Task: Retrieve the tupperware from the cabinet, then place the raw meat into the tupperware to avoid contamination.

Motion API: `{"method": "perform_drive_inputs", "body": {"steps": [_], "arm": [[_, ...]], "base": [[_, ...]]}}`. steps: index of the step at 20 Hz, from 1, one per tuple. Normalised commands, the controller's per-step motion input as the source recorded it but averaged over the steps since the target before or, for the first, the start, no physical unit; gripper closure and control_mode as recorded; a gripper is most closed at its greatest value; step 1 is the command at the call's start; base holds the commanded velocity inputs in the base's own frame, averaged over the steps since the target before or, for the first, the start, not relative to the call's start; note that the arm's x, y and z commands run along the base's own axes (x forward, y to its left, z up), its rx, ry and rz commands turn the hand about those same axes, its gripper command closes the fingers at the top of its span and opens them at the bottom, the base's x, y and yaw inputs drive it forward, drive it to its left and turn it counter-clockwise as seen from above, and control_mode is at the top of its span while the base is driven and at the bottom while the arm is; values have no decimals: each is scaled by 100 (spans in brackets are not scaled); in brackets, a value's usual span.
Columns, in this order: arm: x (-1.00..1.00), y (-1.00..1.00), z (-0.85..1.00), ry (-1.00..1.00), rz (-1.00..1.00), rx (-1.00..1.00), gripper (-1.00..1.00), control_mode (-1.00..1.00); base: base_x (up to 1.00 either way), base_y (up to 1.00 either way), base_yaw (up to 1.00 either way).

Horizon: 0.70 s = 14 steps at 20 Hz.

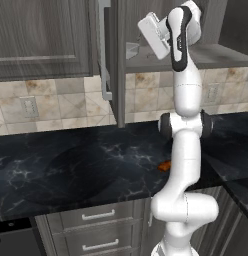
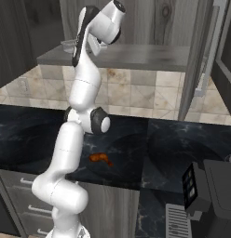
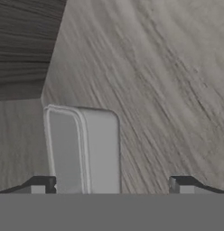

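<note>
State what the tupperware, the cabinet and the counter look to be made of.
Tupperware: likely plastic, pale grey, smooth, slightly translucent with a rounded rim. Cabinet: wood or wood-look laminate, dark grey with streaky grain, matte. Counter: apparently polished stone such as marble, black with white veins and a soft sheen.

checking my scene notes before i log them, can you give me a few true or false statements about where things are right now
1. The cabinet door stands open. True.
2. The raw meat is already inside the tupperware. False: it lies on the black counter, while the tupperware sits on the cabinet shelf.
3. The claw is open. True: its fingertips stand wide apart, with the tupperware between them nearer one side.
4. The claw is down at the counter. False: the arm reaches up into the cabinet.
5. The lower drawers are pulled out. False: they are shut.
</note>
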Motion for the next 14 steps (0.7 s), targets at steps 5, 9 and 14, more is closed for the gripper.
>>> {"method": "perform_drive_inputs", "body": {"steps": [5,9,14], "arm": [[1,24,0,0,-2,-2,-100,-100],[1,20,0,0,-10,-2,-100,-100],[-2,10,0,1,-9,-1,-100,-100]], "base": [[0,0,0],[0,0,0],[0,0,0]]}}
